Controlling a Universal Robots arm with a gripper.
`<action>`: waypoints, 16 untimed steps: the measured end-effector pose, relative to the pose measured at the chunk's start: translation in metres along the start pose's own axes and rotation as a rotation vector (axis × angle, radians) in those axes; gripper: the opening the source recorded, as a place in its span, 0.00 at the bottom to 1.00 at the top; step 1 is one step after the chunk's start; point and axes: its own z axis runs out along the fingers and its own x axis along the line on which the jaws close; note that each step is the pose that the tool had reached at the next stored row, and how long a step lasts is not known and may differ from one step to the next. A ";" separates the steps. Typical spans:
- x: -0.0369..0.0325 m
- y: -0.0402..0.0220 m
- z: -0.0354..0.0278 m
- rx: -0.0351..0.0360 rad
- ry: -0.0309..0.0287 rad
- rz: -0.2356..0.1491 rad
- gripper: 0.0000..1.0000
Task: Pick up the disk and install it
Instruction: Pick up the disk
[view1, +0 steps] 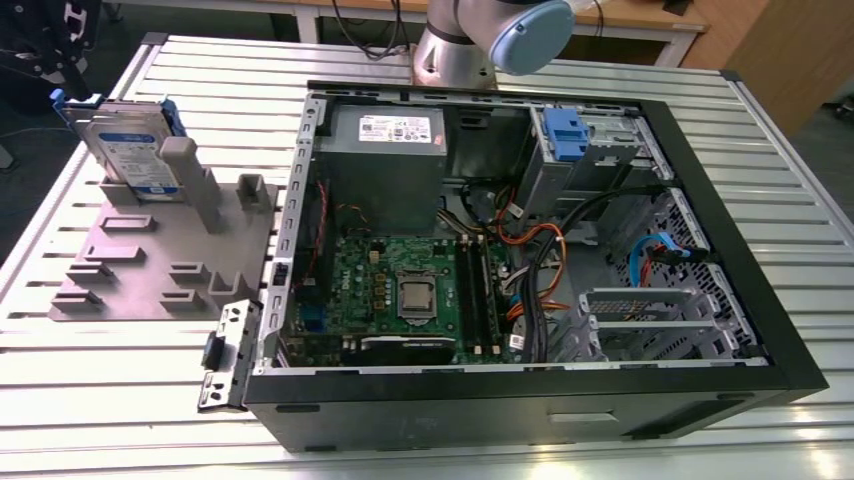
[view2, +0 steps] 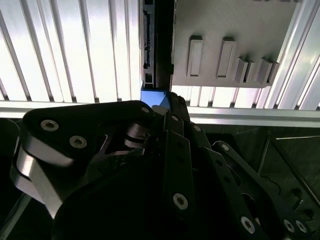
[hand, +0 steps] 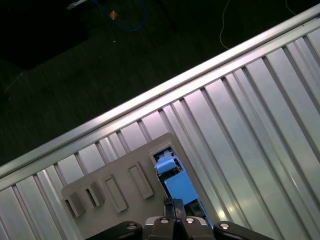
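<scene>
The disk (view1: 130, 148) stands upright in a slot of the grey holder (view1: 147, 265) on the table, at the exterior view's left. It is silver with a white-and-blue label and a blue carrier bracket. My gripper (view1: 40, 60) is a dark shape at the exterior view's upper left, just beyond the disk and above it. In the first wrist view the gripper (hand: 173, 204) hangs over the disk's blue top edge (hand: 177, 186), shut with nothing in it. In the second wrist view the gripper's black linkage (view2: 167, 100) ends close to the disk's blue corner (view2: 152, 96).
An open black computer case (view1: 534, 250) lies on the slatted aluminium table (view1: 427, 455), with a motherboard, cables, a grey power supply (view1: 387, 135) and a blue-latched drive bay (view1: 567, 135) inside. The arm's base (view1: 461, 45) stands behind the case. The table edge runs close to the holder.
</scene>
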 end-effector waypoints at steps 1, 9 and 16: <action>0.0000 0.0000 0.0000 0.0000 0.0000 0.000 0.11; 0.0001 0.0001 0.0001 0.0029 -0.0015 0.000 0.11; 0.0004 0.0004 0.0010 0.0070 -0.0014 -0.066 0.11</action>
